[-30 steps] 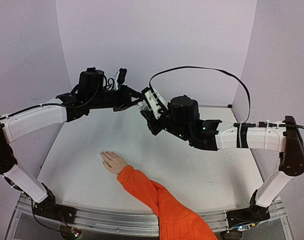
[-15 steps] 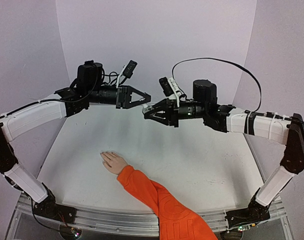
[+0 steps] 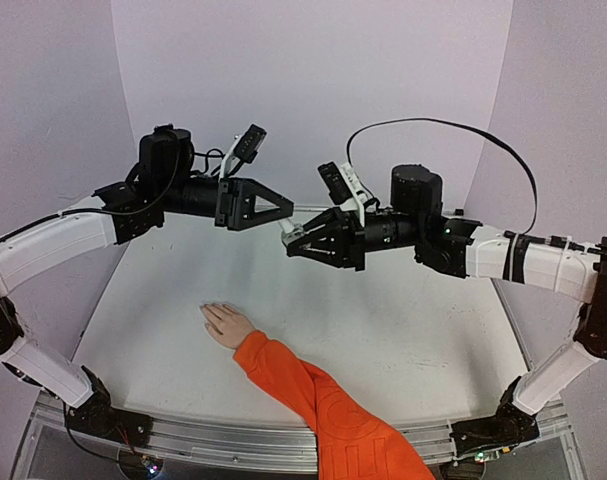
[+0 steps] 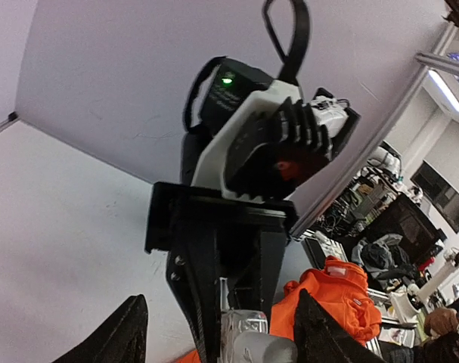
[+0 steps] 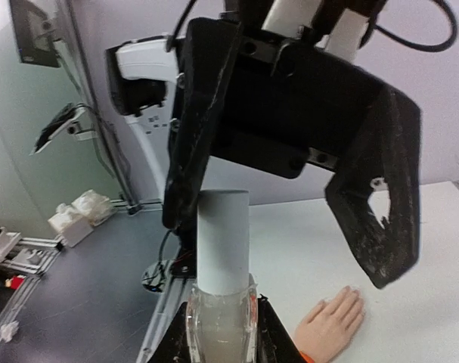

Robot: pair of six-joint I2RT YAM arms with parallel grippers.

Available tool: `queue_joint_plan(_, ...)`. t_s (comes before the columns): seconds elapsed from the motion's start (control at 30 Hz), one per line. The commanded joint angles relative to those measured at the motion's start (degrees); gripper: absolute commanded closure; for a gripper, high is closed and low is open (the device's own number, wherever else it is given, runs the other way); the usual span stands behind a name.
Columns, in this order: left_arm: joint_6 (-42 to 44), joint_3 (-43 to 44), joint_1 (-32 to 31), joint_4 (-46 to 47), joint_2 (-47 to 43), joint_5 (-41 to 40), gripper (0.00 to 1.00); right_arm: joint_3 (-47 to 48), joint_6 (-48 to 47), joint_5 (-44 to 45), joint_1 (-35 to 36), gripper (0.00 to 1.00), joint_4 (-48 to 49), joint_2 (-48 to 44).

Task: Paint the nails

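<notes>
The small pale hand (image 3: 226, 323) lies flat on the white table (image 3: 403, 330) at the end of a bright orange sleeve (image 3: 313, 392). Its nails are too tiny to make out from above; the fingertips (image 5: 348, 296) show in the right wrist view. My right gripper (image 3: 295, 243) is shut on a small clear bottle (image 5: 220, 325) with a pale cap (image 5: 223, 238), held up in the air. My left gripper (image 3: 286, 208) stands open right by it. Its black fingers (image 5: 193, 144) straddle the cap without touching it. The left wrist view shows the bottle (image 4: 255, 344) between its open jaws (image 4: 225, 340).
Both arms meet high over the far middle of the table, well above the hand. Lilac walls close the back and sides. A black cable (image 3: 433, 135) loops over the right arm. The table's metal front rail (image 3: 233, 440) runs along the near edge.
My left gripper was shut at the bottle's cap and has now opened, its fingers spread either side of the cap. Both arms have levelled out; the bottle stays in the right gripper.
</notes>
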Motion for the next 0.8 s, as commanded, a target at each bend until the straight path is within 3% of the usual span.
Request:
queue_joint_plan(0.0,-7.2,-0.4,2.5,-7.4,-4.4,-10.2,0.32,0.9,-5.4,16.3,0.5,1.00,-2.4,-1.0)
queue_joint_plan(0.13,-3.8,0.7,2.5,-18.5,-5.5,-14.6,0.36,2.1,-8.1,18.7,0.5,1.00,-5.6,0.8)
queue_joint_plan(0.4,-2.6,1.0,2.3,-21.3,-5.2,-13.5,0.37,6.0,-10.8,19.7,2.4,1.00,-9.7,4.2)
queue_joint_plan(0.77,0.9,5.2,1.0,-27.2,-0.9,-14.4,0.72,7.8,-11.9,21.9,3.4,1.00,-10.5,6.4)
